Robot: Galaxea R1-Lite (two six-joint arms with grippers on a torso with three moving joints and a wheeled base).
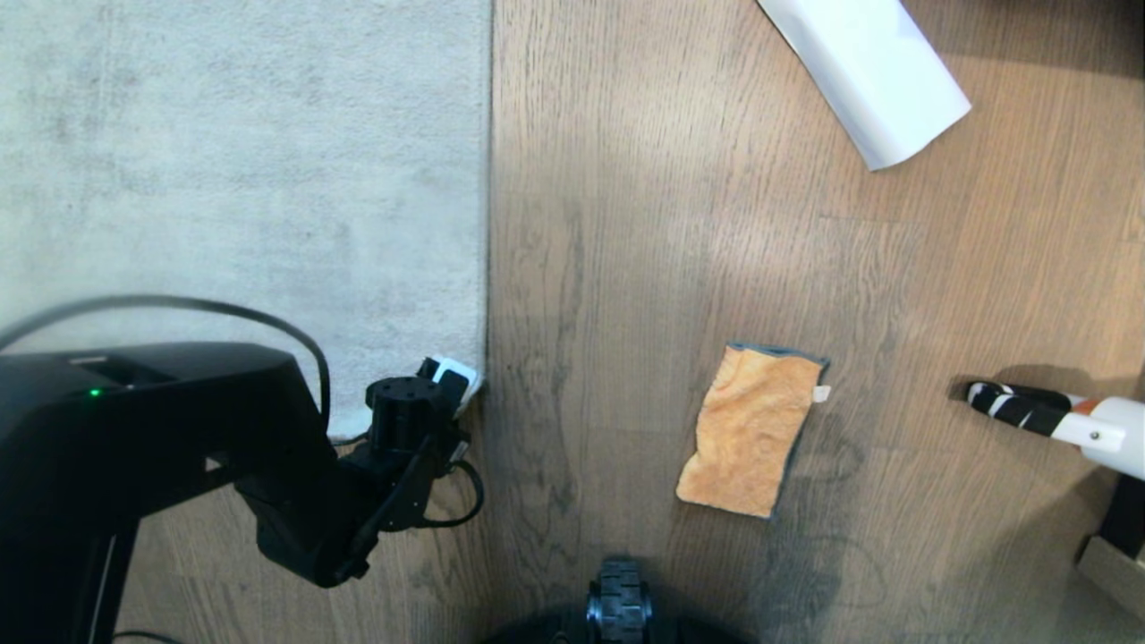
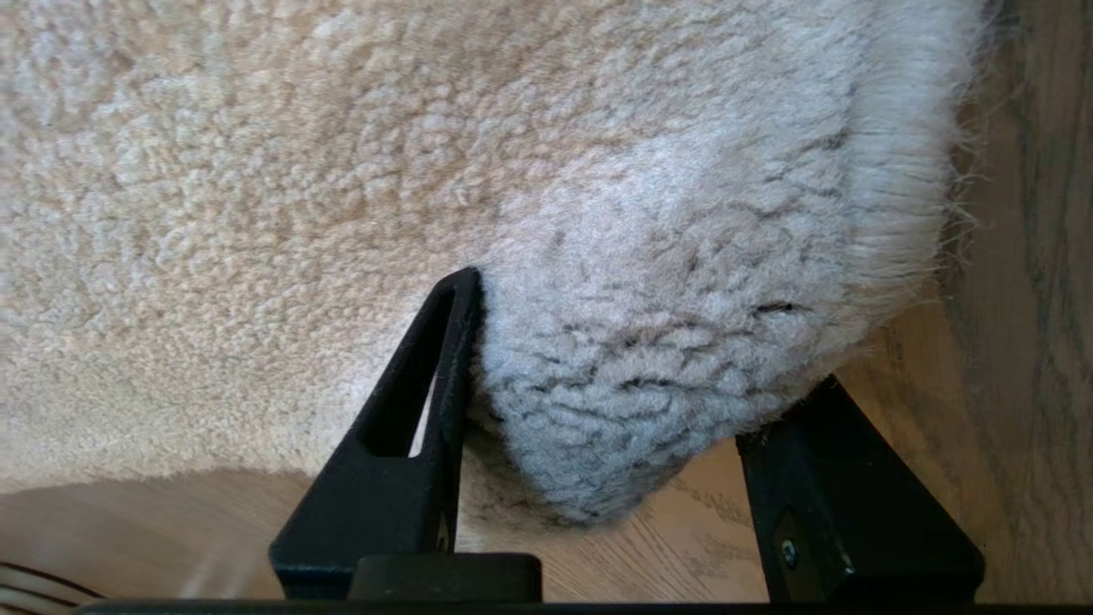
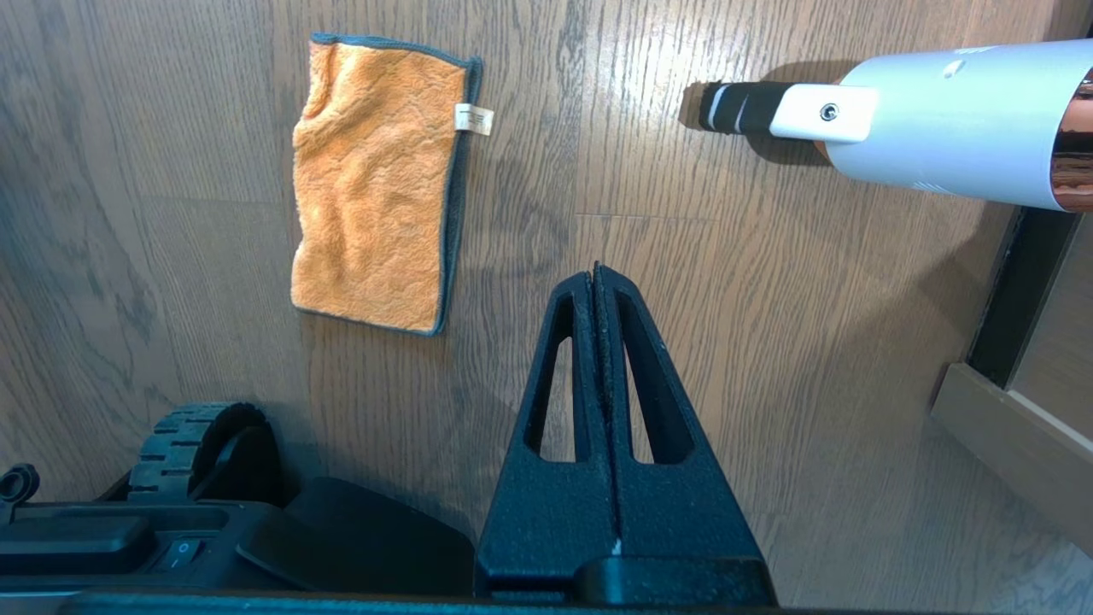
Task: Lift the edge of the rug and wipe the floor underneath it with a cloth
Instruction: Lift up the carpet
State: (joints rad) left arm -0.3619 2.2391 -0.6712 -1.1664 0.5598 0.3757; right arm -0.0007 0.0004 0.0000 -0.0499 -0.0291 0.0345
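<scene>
The light grey rug (image 1: 241, 161) covers the left of the brown wood-grain floor (image 1: 626, 224). My left gripper (image 1: 456, 380) is at the rug's near right corner. In the left wrist view that corner (image 2: 649, 367) is bunched up off the planks between the two black fingers of the left gripper (image 2: 640, 342). One finger (image 2: 427, 384) presses into the pile and the other's tip is hidden under the edge. The orange cloth (image 1: 751, 429) lies flat on the floor to the right, untouched. My right gripper (image 3: 595, 273) hangs shut and empty above bare planks, beside the cloth (image 3: 376, 179).
A white rolled sheet of paper (image 1: 868, 72) lies at the far right. A white tube with a black-and-white striped tip (image 1: 1055, 416) rests on the floor at the right edge. My base's wheel (image 1: 617, 608) is at the near middle. A skirting edge (image 3: 1016, 427) lies on the near side of the tube.
</scene>
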